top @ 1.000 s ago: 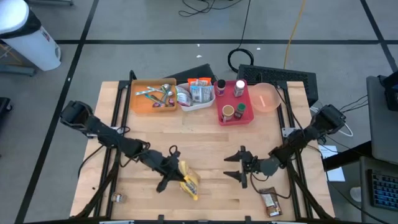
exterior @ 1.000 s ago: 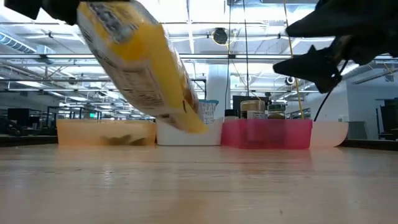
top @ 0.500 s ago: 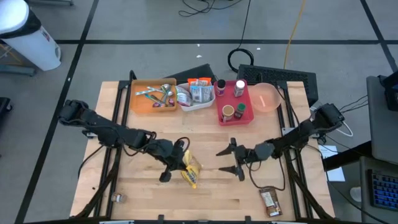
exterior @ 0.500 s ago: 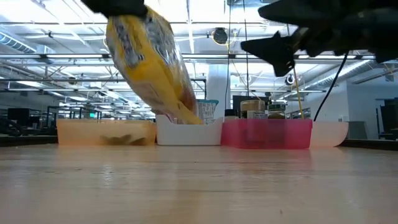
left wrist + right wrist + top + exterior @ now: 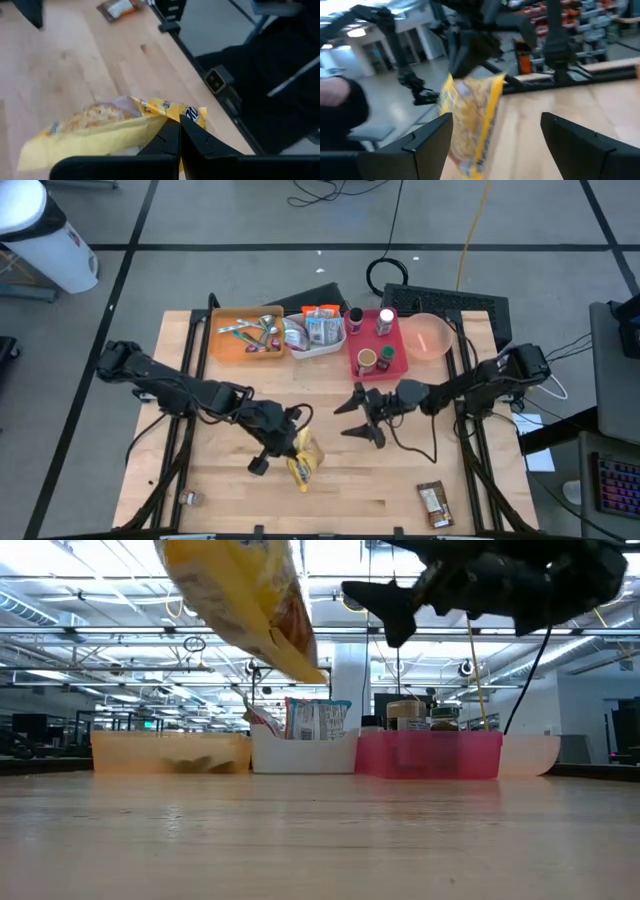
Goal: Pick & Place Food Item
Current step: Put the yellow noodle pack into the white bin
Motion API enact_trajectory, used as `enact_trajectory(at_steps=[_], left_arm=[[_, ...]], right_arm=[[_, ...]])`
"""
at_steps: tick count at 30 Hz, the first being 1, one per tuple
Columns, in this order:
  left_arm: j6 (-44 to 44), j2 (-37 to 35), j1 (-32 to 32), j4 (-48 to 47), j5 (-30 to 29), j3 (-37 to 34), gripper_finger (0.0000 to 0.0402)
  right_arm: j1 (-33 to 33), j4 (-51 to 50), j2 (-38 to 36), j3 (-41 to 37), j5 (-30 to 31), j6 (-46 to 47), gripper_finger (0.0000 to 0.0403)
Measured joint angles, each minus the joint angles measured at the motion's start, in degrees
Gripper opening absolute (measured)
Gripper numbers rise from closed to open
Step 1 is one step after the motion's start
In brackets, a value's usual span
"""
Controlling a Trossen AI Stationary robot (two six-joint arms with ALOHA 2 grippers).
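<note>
A yellow snack bag (image 5: 301, 462) hangs over the middle of the table, below my left gripper (image 5: 288, 432), which is shut on it. In the low view the bag (image 5: 250, 595) is well above the tabletop. My right gripper (image 5: 350, 418) stands open just to the bag's right, pointing level at it, with nothing between its fingers. In the right wrist view the bag (image 5: 470, 120) hangs beyond the open fingers. A brown snack bar (image 5: 433, 502) lies flat near the table's near right corner. My left gripper pinches the bag's upper end (image 5: 167, 116) between its two shut fingers, at the bag's edge. The fingers slant downward from the table's left side. The bag hangs tilted below them, lifted clear of the table.
Along the far edge stand an orange tray of cutlery (image 5: 245, 335), a white tray of packets (image 5: 315, 330), a red tray of jars (image 5: 380, 348) and a pink bowl (image 5: 428, 336). Bare wood lies at the near middle.
My left gripper has risen and gone a little toward the far edge, still shut, carrying the bag higher above the table. My right gripper has swung from the near right toward the table's middle and far edge, staying open and now facing the bag.
</note>
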Motion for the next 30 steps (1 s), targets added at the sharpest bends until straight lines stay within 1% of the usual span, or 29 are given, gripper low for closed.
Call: enact_trajectory(at_steps=[4,6,9,11,16,19,25,28,30], left_arm=[[1.2,1.9,0.0,-1.2,1.0,1.9,0.0001],[1.3,3.4,-0.1,-1.9,1.3,3.1,0.0001],[1.6,5.6,-0.1,-2.9,4.3,4.7,0.0001],[1.9,7.1,-0.4,-2.3,5.3,6.1,0.0001],[4.7,10.0,-1.4,-5.0,5.0,9.7,0.0],[6.6,11.5,-1.5,-6.4,5.1,12.6,0.0],[10.0,13.8,-1.0,-10.8,4.8,17.5,0.0],[10.3,14.1,-0.7,-12.1,4.6,18.2,0.0],[10.4,14.1,-0.6,-12.5,3.1,18.2,0.0]], right_arm=[[-0.9,-6.6,0.0,4.8,-5.4,0.2,0.0293],[-1.0,-10.0,0.0,6.9,-6.7,0.0,0.0293],[-1.0,-11.4,0.0,8.2,-6.9,-0.8,0.0293],[-1.0,-11.6,0.0,8.2,-6.9,-1.1,0.0293],[-0.9,-12.7,0.2,8.1,-6.9,-0.5,0.0293],[-0.5,-12.2,1.5,8.1,-6.9,-0.4,0.0293],[0.2,-5.2,6.5,8.1,-9.9,1.7,0.0293],[0.1,1.3,9.4,8.1,-13.0,4.3,0.0293],[0.2,5.1,11.0,8.1,-14.5,5.7,0.0293]])
